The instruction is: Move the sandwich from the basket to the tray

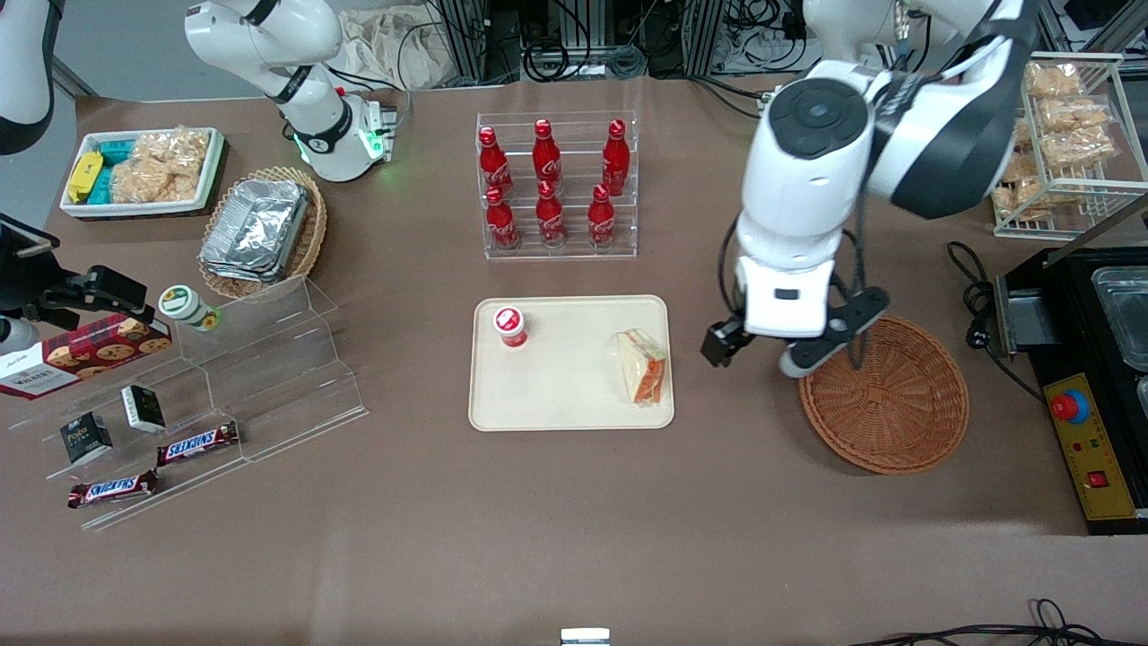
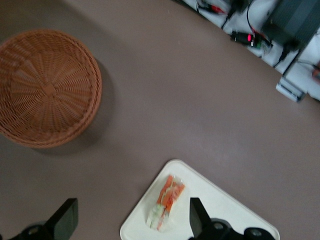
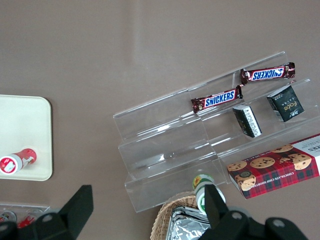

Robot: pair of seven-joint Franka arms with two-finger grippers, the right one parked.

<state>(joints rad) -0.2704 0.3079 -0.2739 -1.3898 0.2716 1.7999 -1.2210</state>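
The sandwich point(image 1: 643, 366) point(image 2: 166, 202), a wrapped wedge with orange-red filling, lies on the beige tray point(image 1: 565, 395) point(image 2: 225, 205) near the tray edge closest to the basket. The round orange-brown wicker basket point(image 1: 883, 395) point(image 2: 45, 87) stands beside the tray toward the working arm's end of the table, with nothing in it. My left gripper point(image 1: 780, 345) point(image 2: 131, 220) hangs open above the bare table between tray and basket. It holds nothing, and the sandwich is seen between its spread fingers from well above.
A small red-capped bottle point(image 1: 510, 326) stands on the tray. Farther from the camera is a clear rack of red cola bottles point(image 1: 556, 184). A black appliance point(image 1: 1094, 377) sits beside the basket. An acrylic stepped shelf point(image 1: 269, 359) with snacks lies toward the parked arm's end.
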